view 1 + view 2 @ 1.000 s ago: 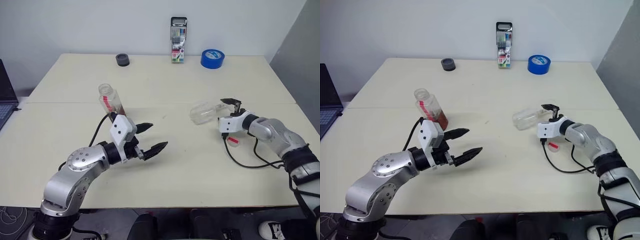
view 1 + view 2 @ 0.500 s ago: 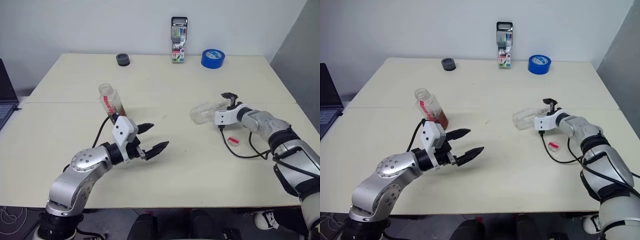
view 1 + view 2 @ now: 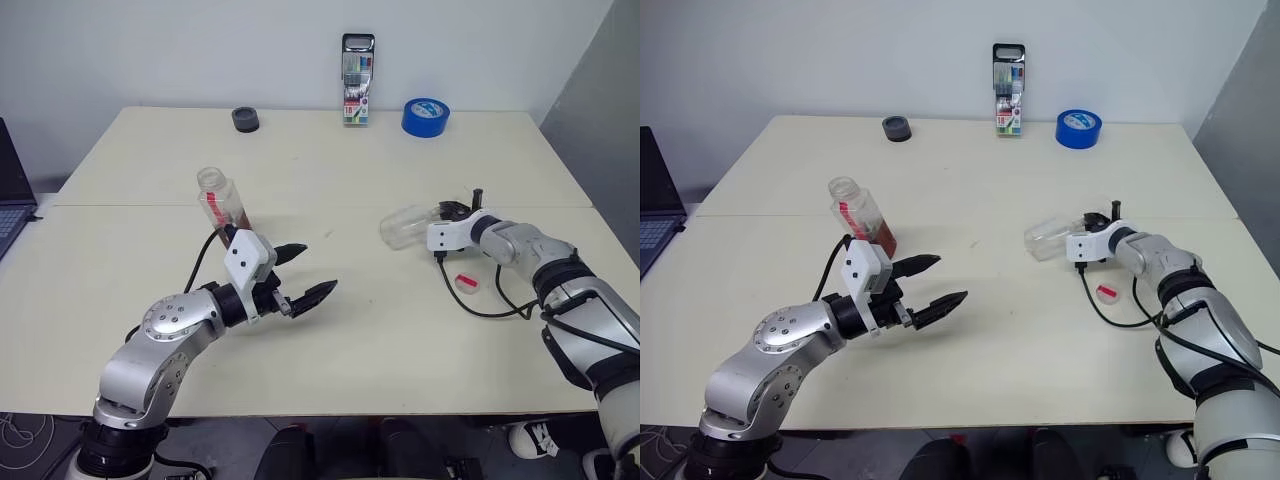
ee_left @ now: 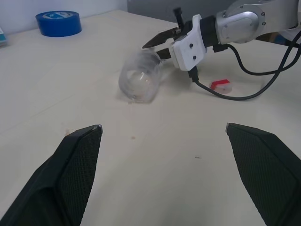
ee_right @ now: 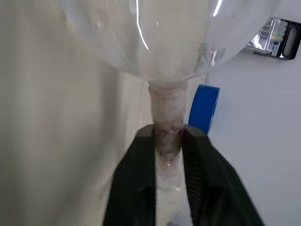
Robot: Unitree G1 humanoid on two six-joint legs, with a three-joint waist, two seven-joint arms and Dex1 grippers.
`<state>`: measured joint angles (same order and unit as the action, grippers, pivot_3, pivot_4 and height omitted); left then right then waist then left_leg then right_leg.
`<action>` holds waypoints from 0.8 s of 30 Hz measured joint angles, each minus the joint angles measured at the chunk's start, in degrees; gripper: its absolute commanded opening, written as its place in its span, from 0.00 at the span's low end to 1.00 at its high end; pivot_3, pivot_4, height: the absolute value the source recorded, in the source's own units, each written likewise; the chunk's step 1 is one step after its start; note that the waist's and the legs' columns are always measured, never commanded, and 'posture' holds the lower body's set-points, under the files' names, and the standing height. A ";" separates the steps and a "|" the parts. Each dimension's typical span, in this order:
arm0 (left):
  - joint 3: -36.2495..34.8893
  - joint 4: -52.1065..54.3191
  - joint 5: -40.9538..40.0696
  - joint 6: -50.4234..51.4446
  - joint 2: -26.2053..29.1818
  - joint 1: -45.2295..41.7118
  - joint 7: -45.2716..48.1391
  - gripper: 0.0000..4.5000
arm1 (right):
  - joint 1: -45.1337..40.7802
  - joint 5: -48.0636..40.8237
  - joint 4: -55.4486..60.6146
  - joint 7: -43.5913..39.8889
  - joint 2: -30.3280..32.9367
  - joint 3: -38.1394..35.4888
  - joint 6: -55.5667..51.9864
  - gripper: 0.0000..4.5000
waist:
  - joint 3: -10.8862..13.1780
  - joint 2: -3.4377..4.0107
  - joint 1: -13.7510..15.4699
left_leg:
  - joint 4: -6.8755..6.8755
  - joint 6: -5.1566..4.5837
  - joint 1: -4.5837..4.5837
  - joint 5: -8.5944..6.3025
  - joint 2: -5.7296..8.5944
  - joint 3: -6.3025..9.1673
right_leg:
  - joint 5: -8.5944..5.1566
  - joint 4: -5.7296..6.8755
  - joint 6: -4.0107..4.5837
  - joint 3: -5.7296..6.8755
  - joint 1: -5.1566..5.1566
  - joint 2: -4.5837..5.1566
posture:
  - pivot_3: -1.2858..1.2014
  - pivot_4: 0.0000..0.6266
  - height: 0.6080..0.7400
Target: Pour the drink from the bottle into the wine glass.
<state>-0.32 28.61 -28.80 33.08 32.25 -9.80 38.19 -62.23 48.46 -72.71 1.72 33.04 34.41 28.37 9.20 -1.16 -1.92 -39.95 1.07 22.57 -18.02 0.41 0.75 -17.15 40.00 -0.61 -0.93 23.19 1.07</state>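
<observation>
The wine glass (image 3: 403,226) lies on its side on the table, right of centre, bowl toward the left. My right gripper (image 3: 455,211) is shut on its thin stem (image 5: 165,125), seen close between the black fingers (image 5: 141,165). The bottle (image 3: 222,200) stands upright and uncapped at centre left, with the reddish-brown drink (image 3: 880,238) in its lower part. In front of the bottle and slightly to its right, my left gripper (image 3: 305,272) hovers open and empty, pointing toward the glass (image 4: 138,81). A pink-red cap (image 3: 466,282) lies on the table by the right arm.
A tall marker pack (image 3: 356,80), a blue tape roll (image 3: 425,116) and a small black ring (image 3: 245,119) stand along the table's far edge. A laptop (image 3: 12,190) sits at the far left. A black cable (image 3: 485,305) loops on the table beside the right forearm.
My right gripper reached slightly further forward and closed its fingers on the glass stem. The left arm and the bottle stayed where they were.
</observation>
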 measured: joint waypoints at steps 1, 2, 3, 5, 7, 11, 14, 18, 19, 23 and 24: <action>0.00 0.00 0.00 0.00 0.00 0.00 0.00 1.00 | -0.08 0.00 -0.09 0.08 -0.06 0.15 0.00 0.02 | 0.00 0.00 0.00 | 0.00 0.00 0.00 0.00 0.00 0.00 | 0.00 0.00 0.00 0.01 0.00 0.00 | 0.52 0.24 1.00; 0.00 0.00 0.00 0.00 0.00 0.00 0.01 1.00 | -0.15 0.00 -0.12 0.18 -0.07 0.32 0.00 0.02 | 0.00 0.00 0.00 | 0.00 0.00 0.00 0.00 0.00 0.00 | 0.00 0.00 0.00 0.00 0.00 0.00 | 0.52 0.24 1.00; 0.00 0.00 0.00 0.00 0.00 0.00 0.01 1.00 | -0.20 0.00 -0.15 0.35 -0.08 0.48 0.01 0.02 | 0.00 0.00 0.00 | 0.00 0.00 0.00 0.00 0.00 0.00 | 0.00 0.00 0.00 0.00 0.00 0.00 | 0.52 0.24 1.00; 0.00 0.02 -0.03 0.00 0.01 0.06 0.01 1.00 | -0.21 0.00 -0.19 0.69 -0.14 0.57 0.05 0.02 | 0.00 0.00 -0.02 | 0.00 0.00 0.00 0.00 0.00 0.00 | 0.00 0.00 0.00 0.00 0.00 0.00 | 0.52 0.24 1.00; -0.09 0.39 -0.09 0.01 0.07 0.91 -0.01 1.00 | -0.25 -0.33 -0.21 0.73 -0.58 0.34 0.37 0.02 | 0.00 0.00 -0.15 | 0.01 0.00 -0.01 0.00 0.00 0.00 | 0.00 0.01 0.00 -0.01 0.00 0.00 | 0.52 0.24 1.00; -3.09 3.83 -0.50 -0.27 -0.12 7.59 -1.20 1.00 | -0.23 -9.86 -0.16 -5.02 -4.82 -7.81 1.84 0.02 | 0.01 0.02 -1.36 | 0.05 0.00 -0.01 0.00 -0.05 0.00 | 0.00 0.01 0.00 -0.01 0.03 -0.02 | 0.52 0.24 1.00; -6.82 7.59 -0.71 -1.35 -2.08 13.00 -3.67 1.00 | -0.15 -22.34 1.78 -13.43 -10.36 -17.26 0.01 0.02 | 0.02 0.03 -1.68 | 0.04 0.00 -0.02 0.00 -0.09 0.00 | 0.02 0.04 0.03 0.01 0.01 -0.04 | 0.52 0.24 1.00; -10.11 14.42 -1.93 -1.49 -5.68 22.59 -8.45 1.00 | 3.35 -37.01 13.85 -24.07 -18.48 -26.11 -9.30 0.02 | 0.00 0.04 -1.26 | 0.06 -0.02 0.01 -0.02 -0.11 0.09 | 0.02 0.00 0.03 0.08 0.00 -0.02 | 0.52 0.24 1.00; -10.74 16.49 -1.61 -1.57 -6.18 25.53 -9.70 1.00 | 6.11 -41.06 20.04 -26.30 -20.71 -27.90 -14.14 0.02 | -0.01 0.02 -1.02 | 0.08 -0.04 0.03 -0.03 -0.11 0.12 | 0.02 -0.02 0.03 0.10 0.00 -0.01 | 0.52 0.24 1.00; -11.26 20.56 -0.18 -2.60 -8.02 32.02 -12.91 1.00 | 15.38 -51.64 38.20 -29.97 -26.62 -30.44 -31.78 0.02 | 0.01 0.05 0.58 | 0.01 -0.24 0.11 -0.14 -0.02 0.15 | 0.03 -0.03 0.03 0.14 0.01 0.09 | 0.52 0.24 1.00; -11.21 21.01 -0.12 -2.62 -8.36 32.87 -13.73 1.00 | 17.17 -53.50 42.63 -30.28 -27.60 -30.48 -35.88 0.02 | 0.01 0.06 0.68 | 0.01 -0.26 0.12 -0.15 0.00 0.16 | 0.03 -0.04 0.02 0.15 0.01 0.10 | 0.52 0.24 1.00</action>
<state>-11.54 49.62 -28.91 30.45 23.89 23.07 24.46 -45.06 -5.04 -30.08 -28.56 5.44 3.93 -7.52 9.21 -1.10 -1.24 -39.94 0.81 22.69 -18.17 0.40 0.91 -17.12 39.97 -0.58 -0.78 23.20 1.17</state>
